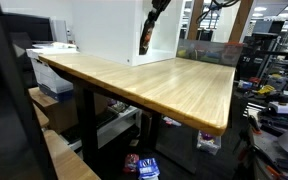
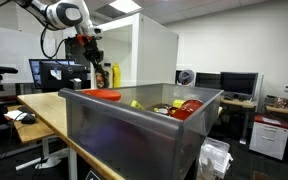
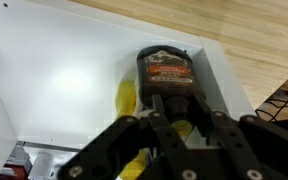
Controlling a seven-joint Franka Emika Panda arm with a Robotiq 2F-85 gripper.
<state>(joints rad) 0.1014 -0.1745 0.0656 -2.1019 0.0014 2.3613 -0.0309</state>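
Both fingers of the pincer are clamped on a dark orange-labelled bottle.

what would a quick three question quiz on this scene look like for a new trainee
1. True or false: the gripper is closed around a bottle.
2. Pick one: the table top is made of A) glass, B) wood, C) bare metal.
3. One word: what colour are the walls of the bin in the foreground of an exterior view?

Key: 1 true; 2 B; 3 grey.
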